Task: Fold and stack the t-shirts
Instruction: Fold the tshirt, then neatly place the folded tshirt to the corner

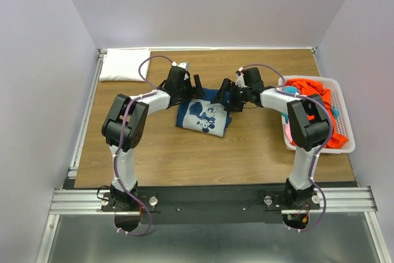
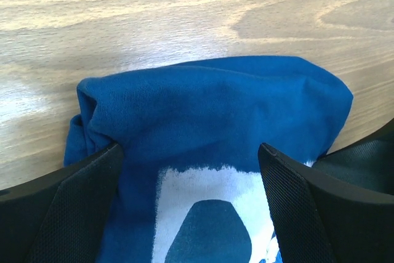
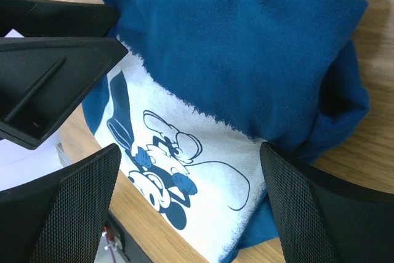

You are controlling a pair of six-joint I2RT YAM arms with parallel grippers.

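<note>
The navy blue t-shirt [image 1: 205, 115] with white cartoon print lies folded into a small rectangle at the table's middle. My left gripper [image 1: 196, 84] hovers over its far left corner, open, the fingers [image 2: 80, 207] straddling the cloth [image 2: 209, 115]. My right gripper [image 1: 226, 93] hovers over its far right corner, open, the fingers [image 3: 308, 207] spread over the print [image 3: 178, 158]; the left gripper's fingers [image 3: 49, 78] show in that view. A folded white t-shirt [image 1: 124, 64] lies at the far left corner. Orange [image 1: 314, 100] and teal [image 1: 334, 111] shirts fill the basket.
The white slatted plastic basket [image 1: 346, 146] stands at the table's right edge. Bare wooden tabletop [image 1: 184, 158] lies in front of the blue shirt. White walls surround the table at the back and sides.
</note>
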